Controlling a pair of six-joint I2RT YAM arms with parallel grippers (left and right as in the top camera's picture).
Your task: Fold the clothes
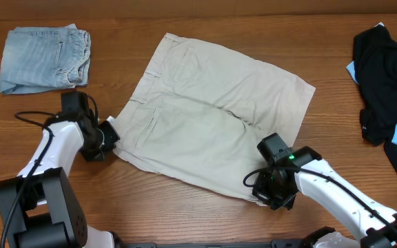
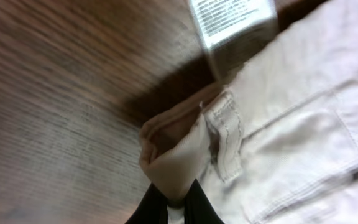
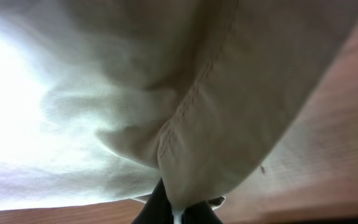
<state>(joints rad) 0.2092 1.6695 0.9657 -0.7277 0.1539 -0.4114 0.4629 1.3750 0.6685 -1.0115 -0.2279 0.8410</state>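
Observation:
The beige shorts lie spread flat on the wooden table, waistband to the left, leg hems to the right. My left gripper is shut on the near waistband corner, lifted slightly; the white inner label hangs beside it. My right gripper is shut on the near leg hem, with the cloth bunched and raised over the fingers. The fingertips themselves show at the bottom of both wrist views.
A folded light-blue denim garment lies at the back left. A black garment with light-blue cloth lies at the right edge. The left arm's cable loops along the arm.

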